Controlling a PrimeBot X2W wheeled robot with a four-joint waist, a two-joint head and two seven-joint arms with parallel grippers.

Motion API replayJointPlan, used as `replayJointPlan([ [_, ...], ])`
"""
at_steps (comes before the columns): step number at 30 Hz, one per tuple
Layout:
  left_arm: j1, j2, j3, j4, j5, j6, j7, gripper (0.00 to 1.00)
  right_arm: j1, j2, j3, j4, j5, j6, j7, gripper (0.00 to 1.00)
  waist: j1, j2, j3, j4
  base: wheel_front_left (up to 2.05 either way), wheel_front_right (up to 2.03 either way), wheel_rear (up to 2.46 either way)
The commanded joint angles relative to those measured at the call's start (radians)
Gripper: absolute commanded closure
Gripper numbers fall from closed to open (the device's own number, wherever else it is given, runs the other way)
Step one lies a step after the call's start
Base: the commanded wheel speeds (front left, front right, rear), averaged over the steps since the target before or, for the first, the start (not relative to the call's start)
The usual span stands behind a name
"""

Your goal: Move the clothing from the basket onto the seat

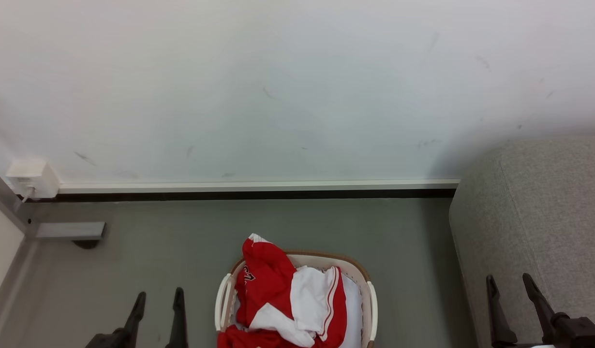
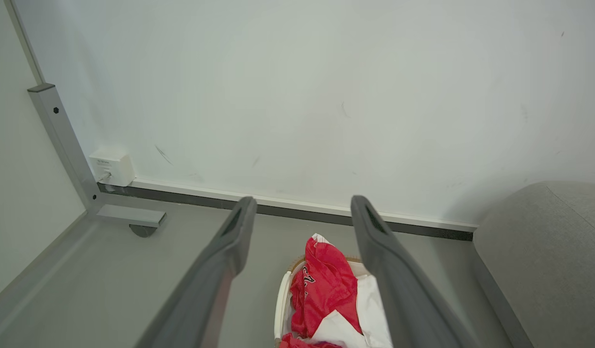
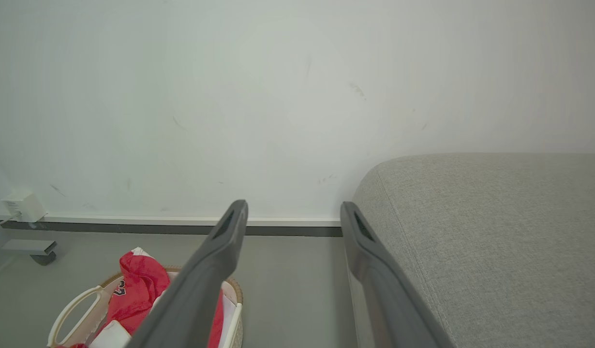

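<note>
Clothing (image 1: 273, 290): a crumpled red jersey of soft knit with white panels and thin white stripe trim. It is heaped inside the basket, with one red fold rising above the far rim. A dark printed number shows on its left side.
Basket (image 1: 372, 299): oval, smooth cream-white plastic with a brown band along the rim, a perforated wall and a loop handle on the left and right sides. It stands on the floor near the scene's centre, left of the seat and apart from it.
Liner (image 1: 354, 309): plain white cloth showing at the basket's right side, beside the jersey.
Seat (image 1: 544, 203): a broad cushion in light-grey woven fabric with a rounded corner and a raised seam. It sits at the right, and its far end meets the wall.
Left end effector (image 1: 160, 292): two long, dark, tapered fingers spread apart. It is released and empty, over the floor just left of the basket.
Right end effector (image 1: 509, 277): fingers likewise spread. It is released and empty, at the seat's near left edge.
Floor (image 1: 181, 227): smooth, matte grey.
Wall (image 1: 278, 87): flat white with faint scuffs.
Skirting (image 1: 259, 186): a white strip along the wall's foot with a dark band under it.
Wall box (image 1: 32, 178): small, white and rectangular with a cable, at the far left.
Metal frame (image 1: 70, 230): grey, with a flat foot on the floor.
</note>
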Motion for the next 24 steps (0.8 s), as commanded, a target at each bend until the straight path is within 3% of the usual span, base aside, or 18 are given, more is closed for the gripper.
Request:
replayJointPlan([
  [1,0.004,0.007,0.000,0.002,0.008,-0.002,-0.001,0.00,-0.001,-0.007,0.001,-0.001,-0.001,-0.002,-0.003,0.00,0.0000,0.0000,0.003,-0.001,0.00,0.00,0.00],
  [13,-0.075,0.006,-0.028,0.005,0.031,-0.023,-0.001,0.00,-0.057,-0.007,0.011,-0.040,-0.011,-0.002,-0.002,0.00,0.0000,0.0000,0.127,-0.019,0.00,0.00,0.00],
  [24,-0.361,0.006,-0.153,0.128,0.101,-0.067,-0.001,0.00,-0.241,-0.006,0.045,-0.139,-0.037,-0.002,-0.001,0.00,0.0000,0.0000,0.480,-0.068,0.00,0.00,0.00],
])
